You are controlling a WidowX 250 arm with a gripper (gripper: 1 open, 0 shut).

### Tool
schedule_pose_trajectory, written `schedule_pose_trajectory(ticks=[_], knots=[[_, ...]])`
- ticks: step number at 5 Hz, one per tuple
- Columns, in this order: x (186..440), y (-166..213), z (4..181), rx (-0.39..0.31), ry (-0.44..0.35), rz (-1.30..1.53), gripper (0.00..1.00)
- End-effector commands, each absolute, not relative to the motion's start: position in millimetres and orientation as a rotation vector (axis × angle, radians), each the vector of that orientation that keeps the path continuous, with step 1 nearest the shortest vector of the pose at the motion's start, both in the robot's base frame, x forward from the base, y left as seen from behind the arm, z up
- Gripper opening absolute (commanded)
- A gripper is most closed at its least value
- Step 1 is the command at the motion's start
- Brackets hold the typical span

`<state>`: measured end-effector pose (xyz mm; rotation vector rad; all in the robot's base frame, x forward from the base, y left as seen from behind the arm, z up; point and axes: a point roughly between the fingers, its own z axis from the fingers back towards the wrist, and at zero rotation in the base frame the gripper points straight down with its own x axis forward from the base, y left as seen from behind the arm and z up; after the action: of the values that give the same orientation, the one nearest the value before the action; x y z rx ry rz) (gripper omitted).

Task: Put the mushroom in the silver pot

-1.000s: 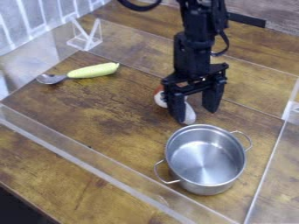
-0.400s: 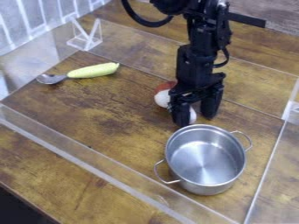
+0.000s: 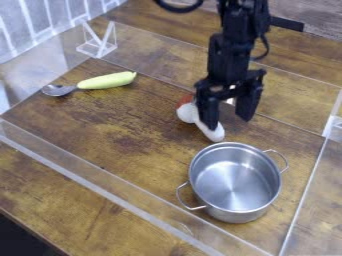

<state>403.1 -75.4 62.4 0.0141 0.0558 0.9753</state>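
A round shiny stainless-steel pot (image 3: 237, 181) sits empty while, just beyond it, a small white-and-red toy mushroom (image 3: 198, 117) lies by one of the black claw's (image 3: 226, 108) open fingers.

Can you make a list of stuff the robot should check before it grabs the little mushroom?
1. Pincer open: ok.
2. Pincer pointing down over the mushroom: ok.
3. Mushroom on the table, not yet lifted: ok.
4. Fingers on both sides of the mushroom: cannot tell, one finger hides part of it.
5. Pot upright and empty: ok.
6. Nothing lying between mushroom and pot: ok.
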Motion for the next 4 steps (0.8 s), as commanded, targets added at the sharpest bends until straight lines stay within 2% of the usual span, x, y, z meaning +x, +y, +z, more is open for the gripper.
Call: schedule_pose_trajectory(ticks=[1,3,4], knots=[[422,-67,81.5,-0.014,0.001,0.968,1.00],[421,-53,81.1,0.016,0.004,1.186,1.00],[428,-55,72.9,0.040,0.007,1.174,1.00]])
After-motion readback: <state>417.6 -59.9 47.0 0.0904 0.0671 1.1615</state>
